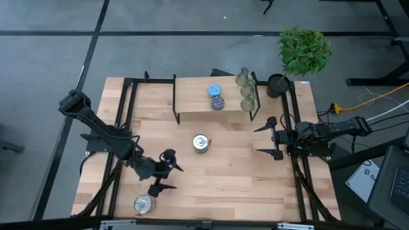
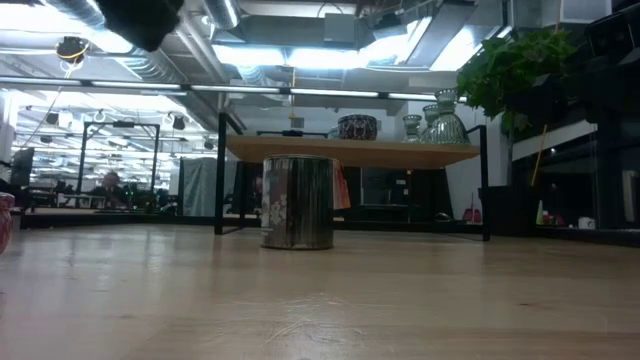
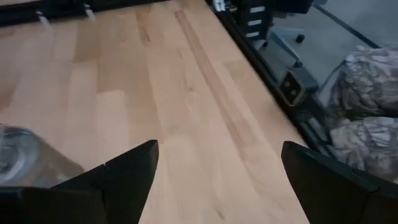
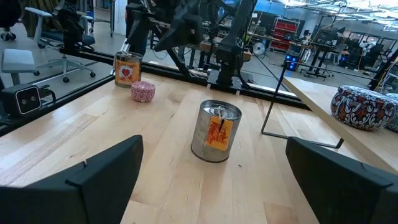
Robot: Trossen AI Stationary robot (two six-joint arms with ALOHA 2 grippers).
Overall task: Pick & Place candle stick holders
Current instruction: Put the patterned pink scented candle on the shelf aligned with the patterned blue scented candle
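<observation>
Silvery tin holder [image 1: 200, 144] upright mid-worktop, apart from both grippers, label facing the right wrist view [image 4: 215, 131]. Second silvery holder [image 1: 144, 204] at the near-left corner, with a small pink one [image 4: 142, 91] beside it in the right wrist view. On the raised shelf [image 1: 192, 96] at the far side: blue holder [image 1: 215, 90], purple-speckled holder [image 1: 218, 102], three pale green glass ones [image 1: 246, 91] in a row toward the right end. Potted plant [image 1: 300, 54] at the far right corner, no part of the job.

Right gripper [image 1: 270, 137] at the right edge of the worktop [image 1: 243, 185], jaws released and spread wide, aimed straight at the central tin. Left gripper [image 1: 163, 172] near-left, jaws likewise released, nothing held, close to the corner tin.

Likely step: reach for a silvery tin with the left gripper. Best done by advancing centred, jaws kept wide until both sides of the tin sit between them, then closing around mid-height rather than at the rim. Slick round metal, so probably prone to twisting or tipping under an off-centre pinch. Worth lifting straight up before any travel toward the shelf.
</observation>
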